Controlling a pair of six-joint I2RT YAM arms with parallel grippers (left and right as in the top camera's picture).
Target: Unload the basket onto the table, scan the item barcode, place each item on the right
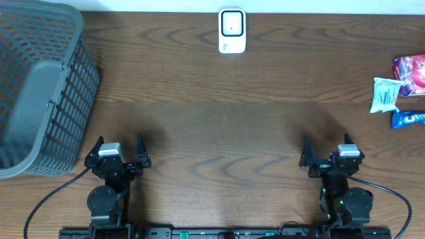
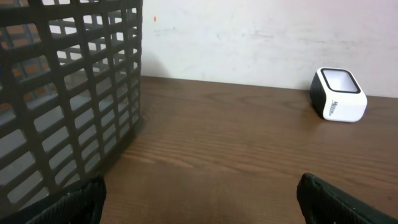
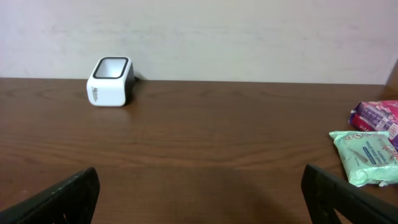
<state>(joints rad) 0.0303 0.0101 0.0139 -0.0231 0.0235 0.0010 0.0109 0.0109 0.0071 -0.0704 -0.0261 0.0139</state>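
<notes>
Your left gripper (image 1: 119, 141) and right gripper (image 1: 325, 141) gape wide, empty.
Barcode scanner (image 1: 232, 30) at 12 o'clock, green packet (image 1: 385, 95) at 3.

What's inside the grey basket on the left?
Through the basket mesh, no item shows. Its left part lies out of frame, so something could sit there unseen.

Bare brown wooden bench (image 1: 219, 126) is stretching open up to the small white boxy scanner (image 1: 232, 30); a tall dark grey lattice basket (image 1: 40, 86) is walling the left side, crinkly coloured packets (image 1: 385, 95) are crowding the right edge
</notes>
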